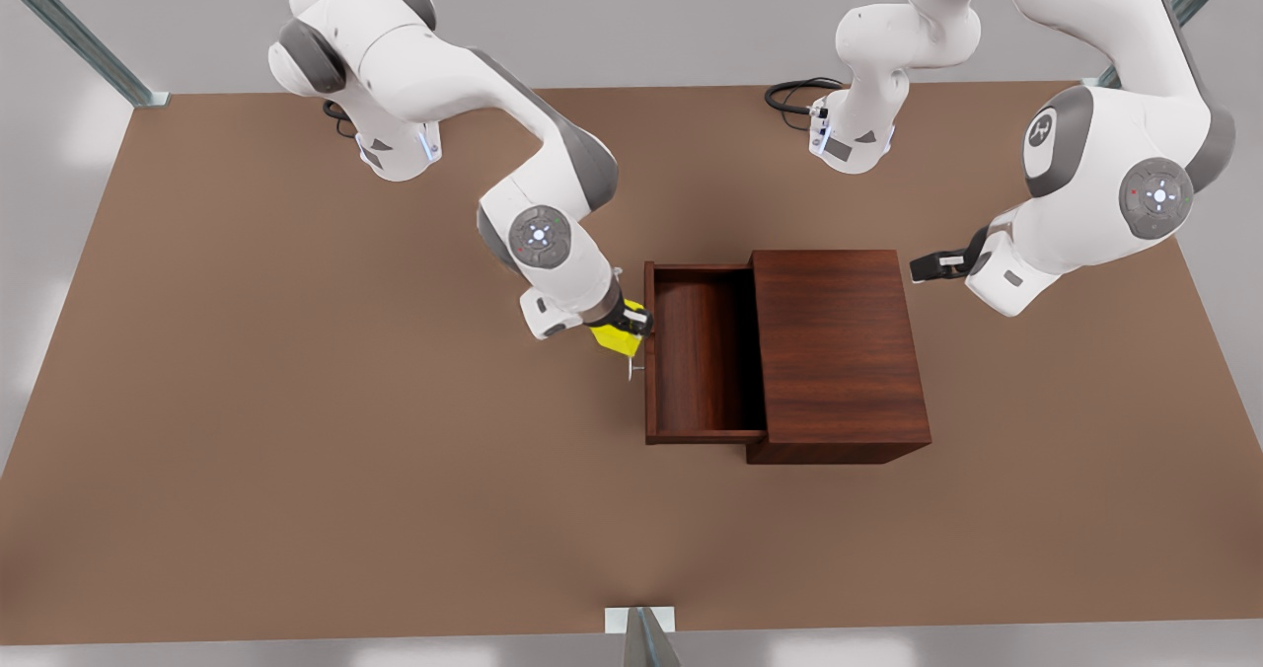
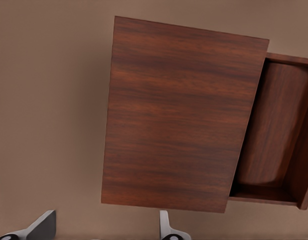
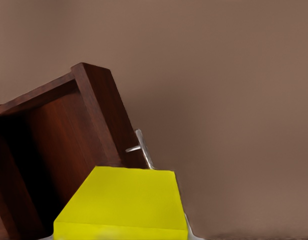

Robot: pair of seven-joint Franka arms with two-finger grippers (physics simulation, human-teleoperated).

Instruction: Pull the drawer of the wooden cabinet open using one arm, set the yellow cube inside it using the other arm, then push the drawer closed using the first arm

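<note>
Two arms share the brown table (image 1: 296,450). On the front view's left, the right gripper (image 1: 628,324) is clamped on the yellow cube (image 1: 616,335), which it holds above the table just outside the drawer's front panel, over the thin silver handle (image 1: 632,367); in the right wrist view the cube (image 3: 123,202) sits between the fingers with the handle (image 3: 142,148) just beyond it. The drawer (image 1: 703,356) is pulled out of the wooden cabinet (image 1: 839,351) toward the front view's left, and its cavity shows bare wood with no contents. On the front view's right, the left gripper (image 1: 932,264) hangs near the cabinet's far corner, fingers (image 2: 39,227) spread apart and holding nothing, as that arm waits.
</note>
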